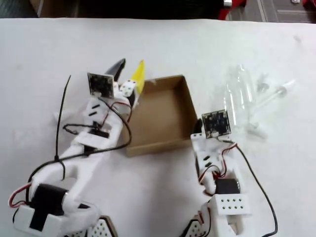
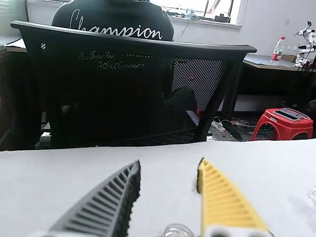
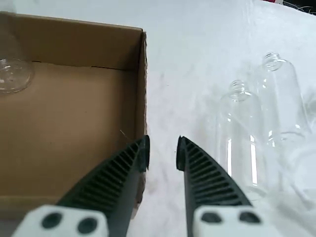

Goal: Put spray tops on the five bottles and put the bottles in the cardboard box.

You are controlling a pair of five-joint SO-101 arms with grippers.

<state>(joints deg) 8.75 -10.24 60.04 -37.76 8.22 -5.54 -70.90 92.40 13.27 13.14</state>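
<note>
The cardboard box (image 1: 163, 118) lies open in the middle of the table. My left gripper (image 1: 131, 69), one finger black and one yellow, stands level at the box's far left corner. A clear bottle's open neck (image 2: 177, 230) shows between the bases of its fingers (image 2: 224, 197), so it looks shut on that bottle. The same bottle (image 3: 10, 69) hangs at the far corner of the box (image 3: 143, 74). My right gripper (image 3: 163, 148) is open and holds nothing, over the box's near right edge. Two clear bottles (image 3: 242, 133) (image 3: 281, 98) without tops lie on the table beside it.
Spray tops with long tubes (image 1: 276, 93) (image 1: 256, 129) lie around the loose bottles (image 1: 239, 96) at the right. A black mesh chair (image 2: 133, 84) stands beyond the table's far edge. White tabletop stretches left of the box.
</note>
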